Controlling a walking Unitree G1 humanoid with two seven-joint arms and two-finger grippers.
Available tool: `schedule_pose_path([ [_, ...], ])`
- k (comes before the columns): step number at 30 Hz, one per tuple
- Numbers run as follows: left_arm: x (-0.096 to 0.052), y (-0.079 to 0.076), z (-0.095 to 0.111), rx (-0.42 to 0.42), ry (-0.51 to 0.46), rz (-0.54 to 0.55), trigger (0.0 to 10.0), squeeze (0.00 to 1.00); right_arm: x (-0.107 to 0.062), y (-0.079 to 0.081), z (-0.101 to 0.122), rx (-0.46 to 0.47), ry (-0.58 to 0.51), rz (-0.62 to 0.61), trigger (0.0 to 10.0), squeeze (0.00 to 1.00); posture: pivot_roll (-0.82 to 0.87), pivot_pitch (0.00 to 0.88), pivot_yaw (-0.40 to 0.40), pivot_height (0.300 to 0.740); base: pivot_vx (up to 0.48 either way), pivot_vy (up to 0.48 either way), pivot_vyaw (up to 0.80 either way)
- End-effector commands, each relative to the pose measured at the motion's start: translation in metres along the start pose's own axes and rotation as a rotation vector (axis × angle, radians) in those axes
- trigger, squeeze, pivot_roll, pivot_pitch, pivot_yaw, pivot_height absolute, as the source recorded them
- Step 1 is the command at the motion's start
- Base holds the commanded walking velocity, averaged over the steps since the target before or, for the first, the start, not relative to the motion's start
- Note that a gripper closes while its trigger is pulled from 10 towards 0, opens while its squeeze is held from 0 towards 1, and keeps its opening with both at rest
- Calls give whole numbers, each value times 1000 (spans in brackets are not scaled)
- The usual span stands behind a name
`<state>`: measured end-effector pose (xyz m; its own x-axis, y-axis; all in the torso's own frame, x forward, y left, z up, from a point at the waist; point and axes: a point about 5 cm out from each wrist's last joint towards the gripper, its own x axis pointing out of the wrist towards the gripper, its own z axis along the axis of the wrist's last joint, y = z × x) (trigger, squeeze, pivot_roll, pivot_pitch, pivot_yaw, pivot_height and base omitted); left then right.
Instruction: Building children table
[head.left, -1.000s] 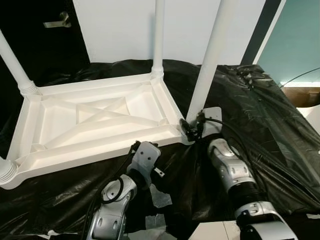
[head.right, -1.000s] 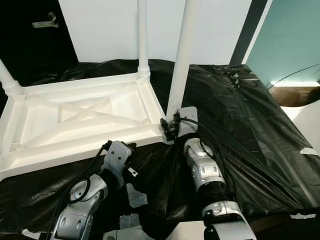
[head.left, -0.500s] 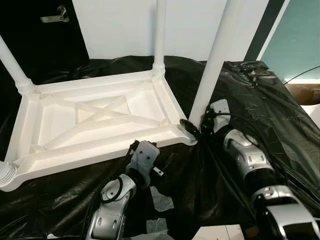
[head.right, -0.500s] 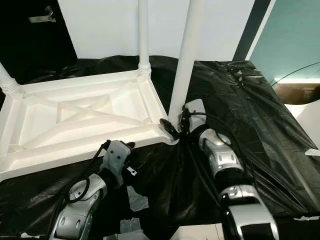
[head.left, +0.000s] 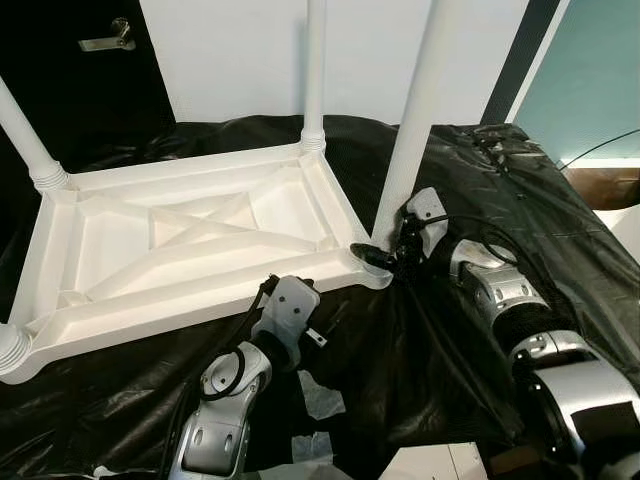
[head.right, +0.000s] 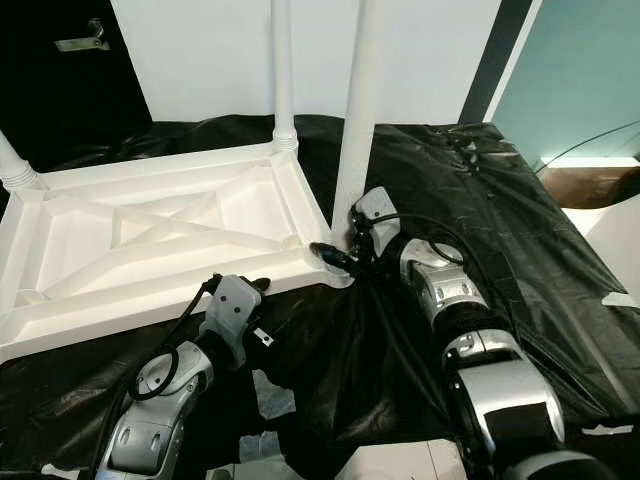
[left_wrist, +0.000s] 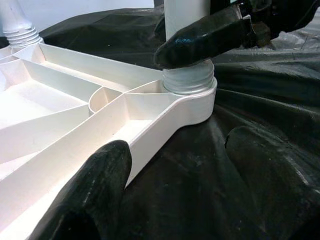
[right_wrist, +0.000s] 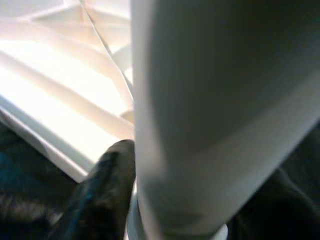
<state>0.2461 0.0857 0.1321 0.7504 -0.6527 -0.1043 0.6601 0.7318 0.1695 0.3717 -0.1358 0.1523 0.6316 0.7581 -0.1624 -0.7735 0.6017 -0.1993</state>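
At the near right corner of the upturned white table top (head.left: 190, 250), my right gripper (head.left: 385, 255) is clamped round the base of the table leg (head.left: 412, 130), its far finger hidden behind it. My left gripper (left_wrist: 170, 165) rests spread apart at the top's near edge on the black sheet (head.left: 520, 210); the legs run out of frame above.

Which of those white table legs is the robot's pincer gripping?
The near right corner leg: the right pincer clamps its base; the other legs stand untouched.

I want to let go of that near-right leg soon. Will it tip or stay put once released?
Probably stays. The leg stands upright with its threaded base in the corner socket of the upturned tabletop. It is tall and thin, so it may wobble if not fully screwed. The right gripper clamps it low; the other legs stand unaided.
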Motion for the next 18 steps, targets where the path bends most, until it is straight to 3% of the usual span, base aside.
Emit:
schedule_pose_path([
  [1, 0, 5, -3, 3, 9, 110, 10000, 0, 1, 0, 0, -16, 19, 26, 0, 0, 173, 0, -69, 740, 0, 0, 0],
  [10, 0, 5, -3, 2, 6, 117, 10000, 0, -1, 0, -4, 3, 30, 32, 0, 0, 170, 0, -76, 740, 0, 0, 0],
  [11, 0, 5, -3, 2, 6, 117, 10000, 0, -1, 1, -5, 2, 33, 27, 9608, 0, 168, 0, -76, 740, 0, 0, 0],
  [18, 3, 2, -2, 1, 1, 111, 10000, 0, 2, 4, -12, 62, 24, -82, 10000, 0, 160, 0, -77, 740, 0, 0, 0],
])
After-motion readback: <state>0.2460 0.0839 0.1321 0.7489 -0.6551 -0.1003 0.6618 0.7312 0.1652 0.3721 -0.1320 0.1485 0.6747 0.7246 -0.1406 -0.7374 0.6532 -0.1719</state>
